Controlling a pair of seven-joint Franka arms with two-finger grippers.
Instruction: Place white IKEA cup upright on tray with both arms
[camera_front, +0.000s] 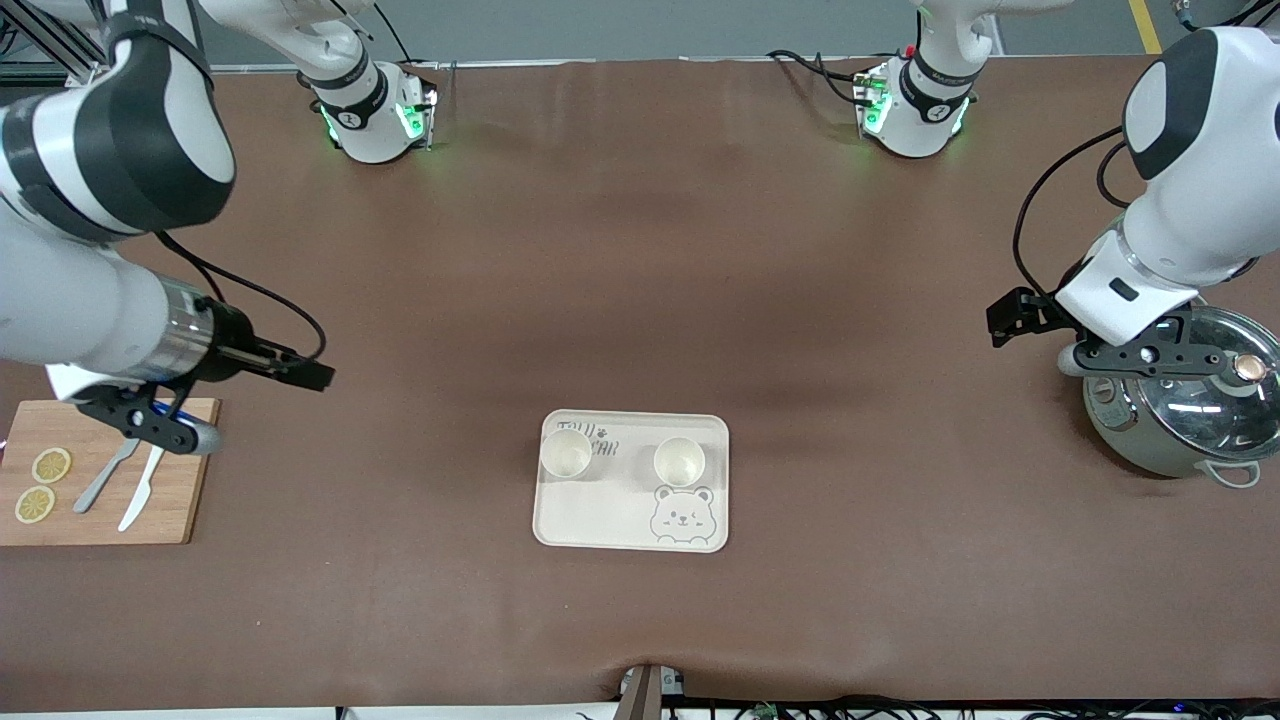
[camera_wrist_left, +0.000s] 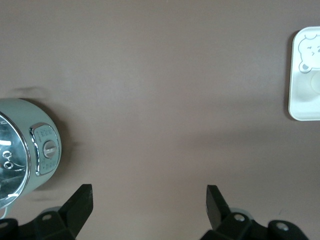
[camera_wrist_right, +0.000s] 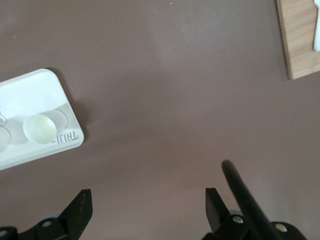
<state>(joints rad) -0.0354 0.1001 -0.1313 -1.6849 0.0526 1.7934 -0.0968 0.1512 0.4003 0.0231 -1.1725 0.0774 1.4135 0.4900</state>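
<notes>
The cream tray (camera_front: 610, 520) with the bear drawing lies in the middle of the table, nearer the front camera. Two white cups stand upright on it, one (camera_front: 566, 452) toward the right arm's end and one (camera_front: 679, 462) toward the left arm's end. My right gripper (camera_front: 150, 425) is open and empty, up over the edge of the wooden cutting board. My left gripper (camera_front: 1150, 355) is open and empty, up over the pot. The right wrist view shows open fingers (camera_wrist_right: 80, 205), the tray (camera_wrist_right: 30, 90) and a cup (camera_wrist_right: 40, 128). The left wrist view shows open fingers (camera_wrist_left: 82, 200) and the tray's corner (camera_wrist_left: 302, 107).
A wooden cutting board (camera_front: 170, 500) with lemon slices (camera_front: 50, 465), a knife (camera_front: 140, 490) and a second utensil (camera_front: 105, 478) lies at the right arm's end. A green pot (camera_front: 1140, 445) with a glass lid stands at the left arm's end; it also shows in the left wrist view (camera_wrist_left: 42, 130).
</notes>
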